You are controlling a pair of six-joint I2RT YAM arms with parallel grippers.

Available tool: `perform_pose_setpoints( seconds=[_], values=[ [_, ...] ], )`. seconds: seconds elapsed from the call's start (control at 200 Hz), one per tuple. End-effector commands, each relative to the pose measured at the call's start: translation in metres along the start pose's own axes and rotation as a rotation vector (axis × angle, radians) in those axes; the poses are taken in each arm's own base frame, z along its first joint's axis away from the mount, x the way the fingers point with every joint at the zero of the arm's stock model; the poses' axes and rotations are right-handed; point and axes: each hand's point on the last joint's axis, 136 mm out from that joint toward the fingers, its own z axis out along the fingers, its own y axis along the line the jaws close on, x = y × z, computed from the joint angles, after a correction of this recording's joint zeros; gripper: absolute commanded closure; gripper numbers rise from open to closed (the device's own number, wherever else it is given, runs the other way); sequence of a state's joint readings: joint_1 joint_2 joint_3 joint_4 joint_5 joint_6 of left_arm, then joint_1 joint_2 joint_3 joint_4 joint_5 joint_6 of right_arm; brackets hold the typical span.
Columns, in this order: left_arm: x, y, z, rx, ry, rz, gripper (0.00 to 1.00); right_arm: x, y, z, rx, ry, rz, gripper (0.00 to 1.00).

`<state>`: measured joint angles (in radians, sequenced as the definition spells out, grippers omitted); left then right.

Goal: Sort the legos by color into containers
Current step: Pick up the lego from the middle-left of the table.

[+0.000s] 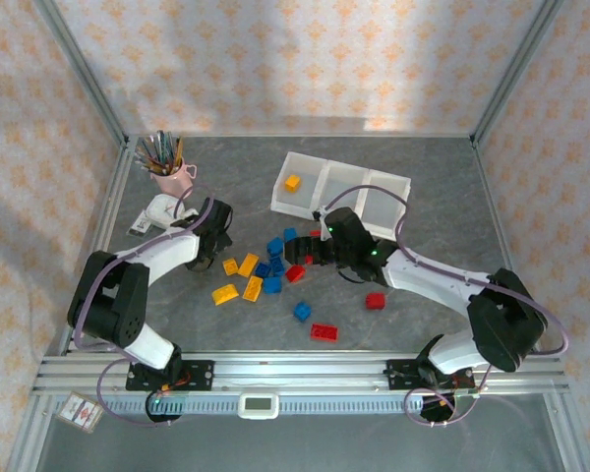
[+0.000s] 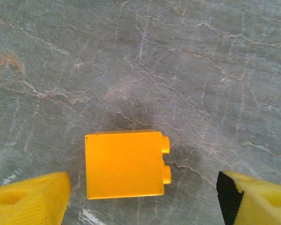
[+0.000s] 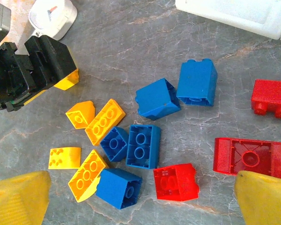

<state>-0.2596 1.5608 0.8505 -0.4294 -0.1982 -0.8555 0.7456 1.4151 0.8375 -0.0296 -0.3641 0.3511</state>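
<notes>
Now in hand: from where I'm standing, both arms are reaching for bricks, and the sorting is looking barely begun.
White tray: it is sitting at the back of the counter, three compartments in a row. One orange brick is lying in its left-end compartment, which I'd guess is claiming that slot for yellow-orange.
Legos: the rest are lying loose on the near side of the tray, blue, red and yellow mixed together, so each one is needing its own pick.
Left fingers: they are hanging apart, straddling a yellow brick that is lying on its side with its studs facing one pad. Neither pad is touching it.
Left gripper: the arm is bending low at the heap's left fringe, farther from the tray than its partner, wrist pointing down.
Right fingers: also standing apart and holding nothing, they are framing blue bricks and a red brick below.
Right gripper: the arm is stretching in from the right, wrist hovering just in front of the tray over the heap's middle.
Pink cup: it is standing left of the tray, playing no part.
</notes>
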Motion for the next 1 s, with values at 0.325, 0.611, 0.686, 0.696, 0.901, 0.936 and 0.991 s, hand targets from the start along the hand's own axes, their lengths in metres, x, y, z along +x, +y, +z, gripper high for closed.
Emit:
perform_pose_setpoints(
  seconds=[0.325, 0.611, 0.686, 0.696, 0.901, 0.936, 0.991],
  values=[
    [-0.010, -0.008, 0.011, 0.012, -0.019, 0.025, 0.39, -0.018, 0.010, 0.009, -0.001, -0.018, -0.023, 0.00],
    [-0.007, -0.007, 0.012, 0.013, -0.011, 0.035, 0.53, -0.026, 0.014, 0.005, -0.002, -0.032, -0.035, 0.00],
    [-0.007, -0.006, 0.009, 0.012, -0.011, 0.041, 0.56, -0.028, 0.015, 0.003, -0.001, -0.034, -0.040, 0.00],
    [-0.007, -0.005, 0.009, 0.011, -0.010, 0.041, 0.57, -0.029, 0.015, 0.003, -0.002, -0.036, -0.041, 0.00],
    [-0.015, -0.015, -0.008, 0.066, -0.021, 0.041, 0.62, -0.047, 0.015, -0.013, 0.024, -0.087, -0.050, 0.00],
    [-0.018, -0.021, -0.014, 0.089, -0.025, 0.039, 0.63, -0.052, 0.013, -0.018, 0.033, -0.105, -0.047, 0.00],
    [-0.021, -0.032, -0.025, 0.131, -0.034, 0.042, 0.64, -0.058, 0.008, -0.027, 0.046, -0.133, -0.040, 0.00]
  ],
)
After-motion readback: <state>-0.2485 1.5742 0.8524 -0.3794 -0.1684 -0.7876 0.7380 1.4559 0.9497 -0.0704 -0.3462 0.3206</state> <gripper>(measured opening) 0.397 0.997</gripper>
